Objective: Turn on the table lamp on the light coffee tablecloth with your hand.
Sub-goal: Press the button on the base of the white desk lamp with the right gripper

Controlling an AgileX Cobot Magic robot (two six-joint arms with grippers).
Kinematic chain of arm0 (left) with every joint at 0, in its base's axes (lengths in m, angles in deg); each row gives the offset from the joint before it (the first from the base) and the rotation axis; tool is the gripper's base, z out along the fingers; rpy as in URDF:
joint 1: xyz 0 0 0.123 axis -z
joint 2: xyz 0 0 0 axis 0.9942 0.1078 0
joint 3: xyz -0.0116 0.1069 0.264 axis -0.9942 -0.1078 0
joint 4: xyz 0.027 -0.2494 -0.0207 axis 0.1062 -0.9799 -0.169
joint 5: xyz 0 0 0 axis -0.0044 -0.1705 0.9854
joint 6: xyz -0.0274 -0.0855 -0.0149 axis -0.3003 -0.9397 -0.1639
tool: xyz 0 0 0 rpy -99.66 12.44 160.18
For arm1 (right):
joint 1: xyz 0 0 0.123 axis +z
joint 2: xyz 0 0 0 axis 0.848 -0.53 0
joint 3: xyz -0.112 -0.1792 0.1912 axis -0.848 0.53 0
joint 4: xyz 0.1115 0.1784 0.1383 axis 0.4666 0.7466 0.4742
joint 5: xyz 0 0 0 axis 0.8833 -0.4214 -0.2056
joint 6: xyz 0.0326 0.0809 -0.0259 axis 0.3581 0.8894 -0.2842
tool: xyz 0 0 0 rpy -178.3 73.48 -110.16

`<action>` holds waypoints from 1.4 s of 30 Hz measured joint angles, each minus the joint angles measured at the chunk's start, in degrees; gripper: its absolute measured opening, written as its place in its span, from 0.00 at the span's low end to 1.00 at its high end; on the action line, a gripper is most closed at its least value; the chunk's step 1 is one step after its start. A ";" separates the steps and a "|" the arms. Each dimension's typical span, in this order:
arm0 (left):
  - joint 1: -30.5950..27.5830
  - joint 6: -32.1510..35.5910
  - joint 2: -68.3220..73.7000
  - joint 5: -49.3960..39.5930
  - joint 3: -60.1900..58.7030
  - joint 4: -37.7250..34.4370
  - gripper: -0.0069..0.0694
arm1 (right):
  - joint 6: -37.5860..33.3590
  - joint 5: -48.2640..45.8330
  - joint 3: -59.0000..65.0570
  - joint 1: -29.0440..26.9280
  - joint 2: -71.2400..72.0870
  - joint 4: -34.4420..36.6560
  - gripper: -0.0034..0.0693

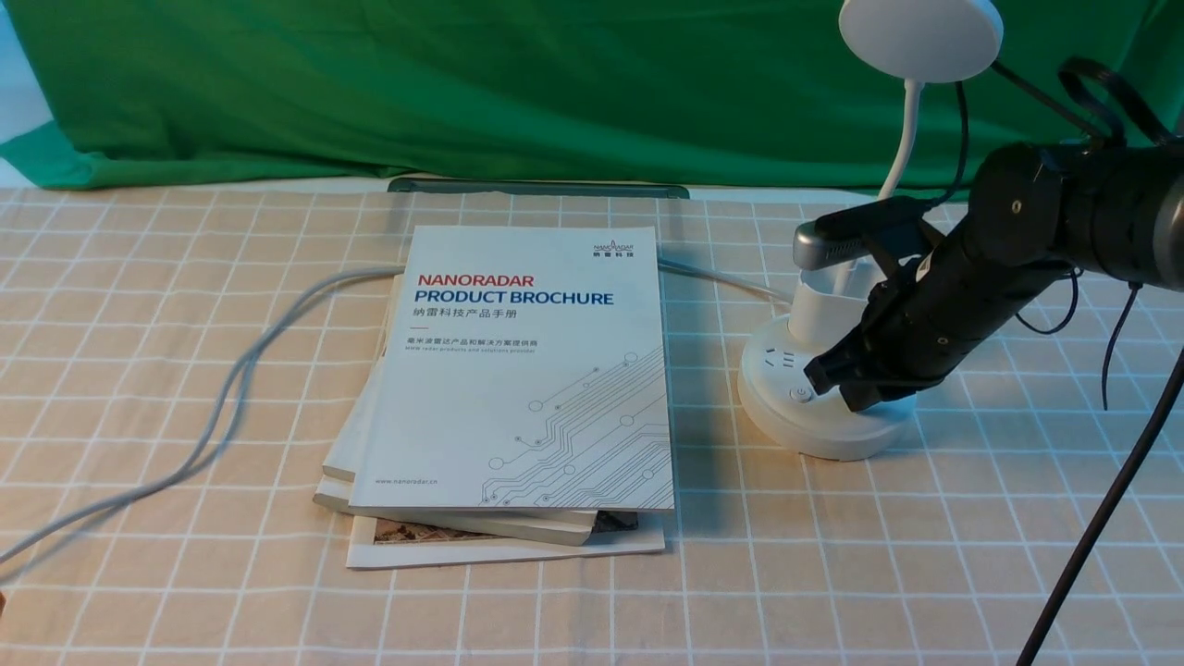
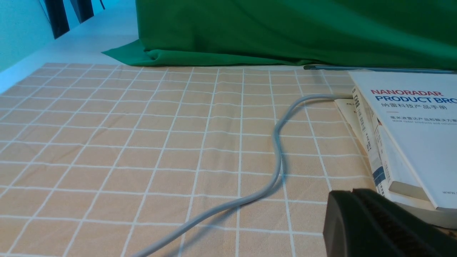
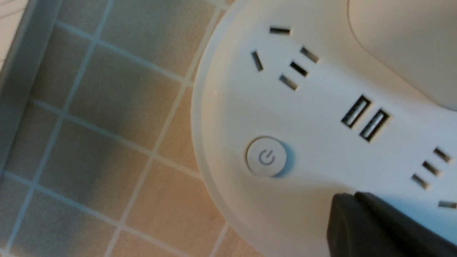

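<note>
The white table lamp stands at the right on the light coffee tablecloth point(image 1: 185, 370), with its disc head point(image 1: 920, 37) up high and its round base point(image 1: 814, 425) below. A round power button point(image 1: 801, 394) sits on the base beside sockets. My right gripper point(image 1: 819, 375), the hand, is shut and empty, angled down over the base. In the right wrist view its tip point(image 3: 351, 196) sits close to the button point(image 3: 266, 157) with a small gap between them. My left gripper point(image 2: 351, 192) shows only in the left wrist view, well above the cloth, fingers pressed together.
A stack of brochures point(image 1: 527, 370) lies in the middle, left of the lamp. A grey cable point(image 1: 240, 370) runs from under it to the front left. A green backdrop point(image 1: 462, 83) hangs behind. Black cables point(image 1: 1091, 536) dangle by the right arm.
</note>
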 joint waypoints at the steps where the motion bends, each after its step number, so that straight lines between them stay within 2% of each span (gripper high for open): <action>1: 0.00 0.00 0.00 0.00 0.00 0.00 0.12 | 0.05 0.00 0.00 0.00 0.00 -0.03 0.08; 7: 0.00 0.00 0.00 0.00 0.00 0.00 0.12 | 0.66 -0.16 0.00 0.00 0.00 -1.94 0.08; 42: 0.00 0.00 0.00 0.00 0.00 0.00 0.12 | 1.51 -2.64 -1.83 0.60 -2.63 -2.85 0.09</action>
